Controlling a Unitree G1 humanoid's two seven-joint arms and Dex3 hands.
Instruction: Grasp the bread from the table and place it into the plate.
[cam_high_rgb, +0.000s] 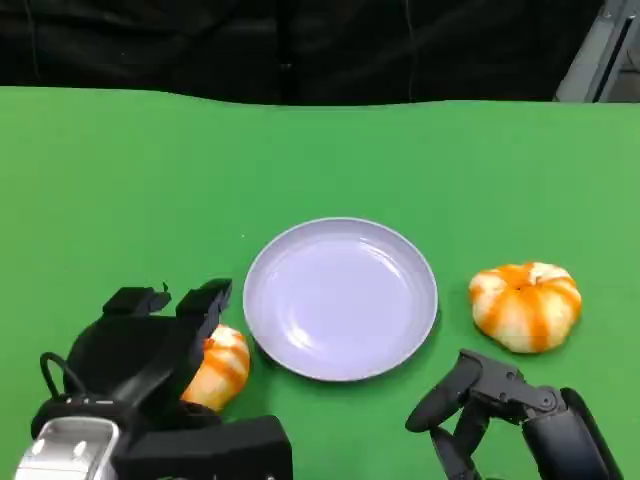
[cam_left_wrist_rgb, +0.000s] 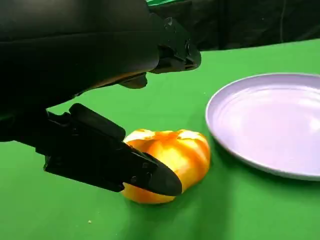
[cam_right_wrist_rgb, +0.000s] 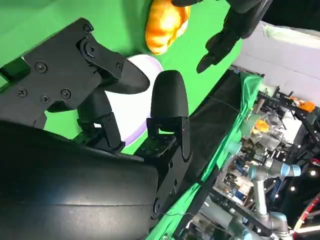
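Two buns on table (cam_high_rgb: 120, 170). Left bun (cam_high_rgb: 222, 365) sits on cloth just beside plate (cam_high_rgb: 340, 298), so short trip. Left hand (cam_high_rgb: 150, 345) near it, fingers (cam_left_wrist_rgb: 125, 167) open, not yet around bun; no hold yet. Bun not lifted. Right bun (cam_high_rgb: 525, 305) on other side of plate, alone. Right hand (cam_high_rgb: 480, 405) near it, fingers nearly closed, holding nothing. Plate bare, between buns. Green cloth, flat. Dark curtain (cam_high_rgb: 300, 45) behind.

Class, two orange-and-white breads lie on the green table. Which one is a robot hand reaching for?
The bread left of the plate: the left hand is reaching for this bread. The other bread lies untouched right of the plate.
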